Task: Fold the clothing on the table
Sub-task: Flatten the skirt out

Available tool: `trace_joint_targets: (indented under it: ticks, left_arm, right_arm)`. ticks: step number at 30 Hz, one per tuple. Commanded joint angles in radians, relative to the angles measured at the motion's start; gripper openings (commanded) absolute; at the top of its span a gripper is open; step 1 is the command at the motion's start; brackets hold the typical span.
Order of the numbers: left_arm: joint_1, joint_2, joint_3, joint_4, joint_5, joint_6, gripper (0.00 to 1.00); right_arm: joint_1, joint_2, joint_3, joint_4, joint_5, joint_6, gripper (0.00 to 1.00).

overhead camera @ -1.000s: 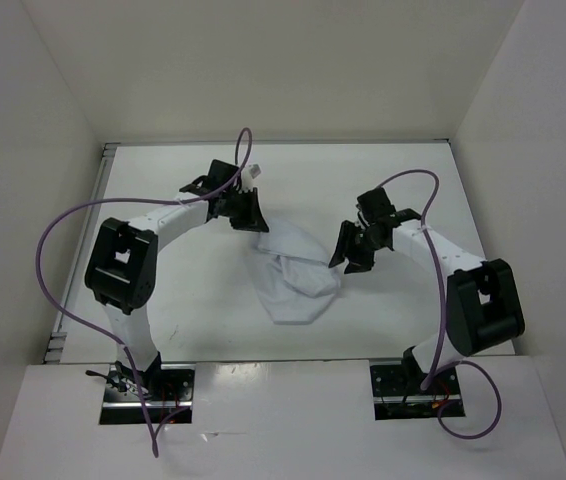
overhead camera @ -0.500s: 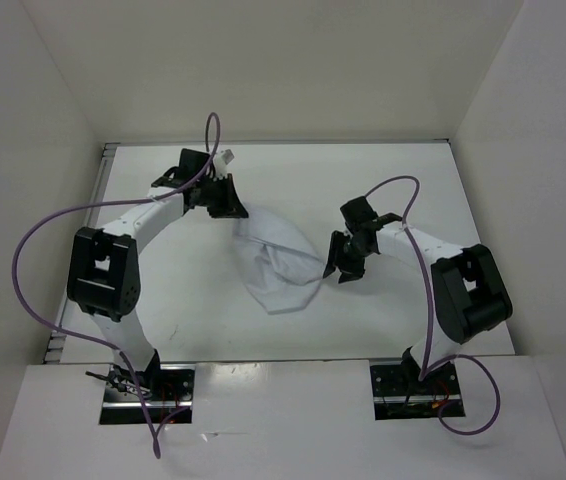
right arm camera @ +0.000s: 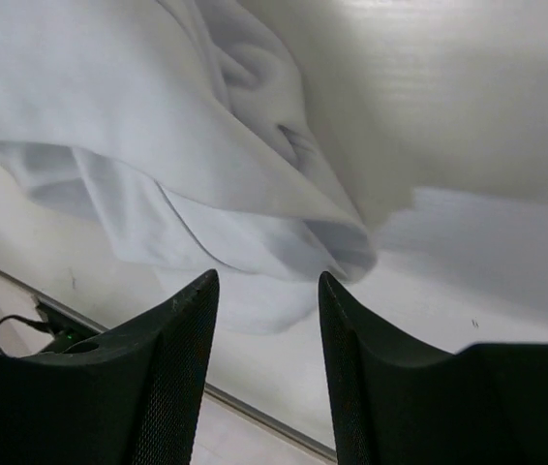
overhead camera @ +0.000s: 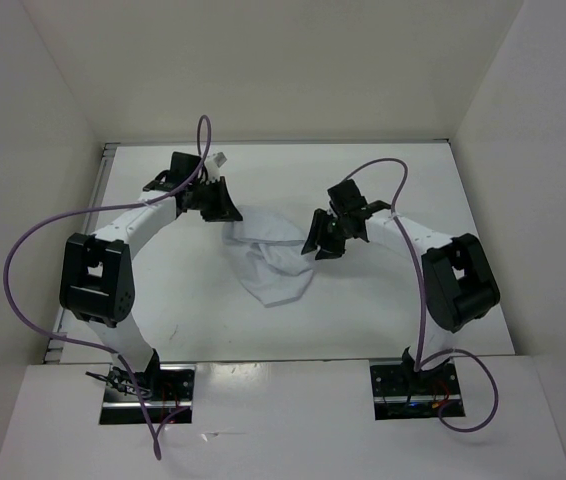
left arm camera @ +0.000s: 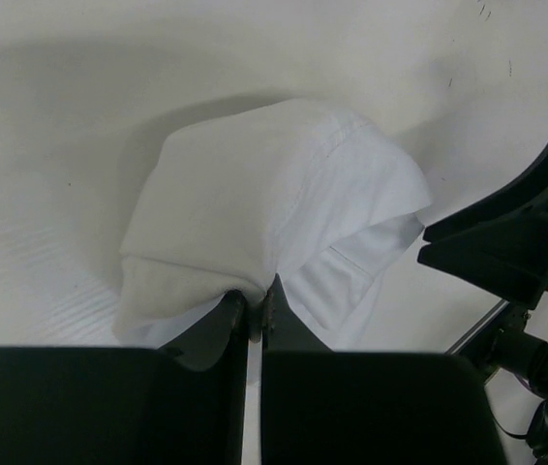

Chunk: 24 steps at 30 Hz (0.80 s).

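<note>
Near the middle of the surface (overhead camera: 163, 290), a little toward its left edge, the clothing (overhead camera: 271, 268) lies as a bunched white heap, wrinkled and partly doubled over itself. Its near part rests on the surface and ends in a rounded lobe pointing toward the near edge. Its far part stretches between the two arms.

The left end effector (overhead camera: 225, 208) sits at the heap's far-left end, toward the far-left corner of the surface, with its jaws pressed together on a fold of the fabric. In the left wrist view the cloth rises out of the closed fingers (left arm camera: 211, 325) and drapes away in a soft mound, with a seam showing on its right side.

The right end effector (overhead camera: 315, 243) is at the heap's far-right end, just beside the fabric. Its jaws stand about half apart. In the right wrist view the two black fingers (right arm camera: 172, 368) frame a gap with nothing clamped in it, and the cloth hangs in layered folds just beyond the tips, above bare surface. Whether the tips brush the fabric cannot be told.

A purple cable (overhead camera: 33, 260) loops from each arm, and white walls (overhead camera: 283, 70) enclose the surface at its far, left and right edges.
</note>
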Motion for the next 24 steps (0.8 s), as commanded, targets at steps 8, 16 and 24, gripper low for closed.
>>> trace_joint_targets:
  ticks: [8,16,24]
  left_arm:
    - [0.011,-0.044,-0.004,0.015,0.034,0.027,0.0]
    - [0.011,-0.044,-0.004,0.015,0.034,0.037,0.0]
    - [0.011,-0.034,-0.004,0.015,0.034,0.037,0.0]
  right_arm:
    - [0.017,0.082,0.068,0.017,0.058,0.039,0.48]
    - [0.017,-0.062,0.026,-0.074,0.231,0.061,0.48]
    - [0.017,-0.012,-0.018,-0.026,0.179,0.07,0.48]
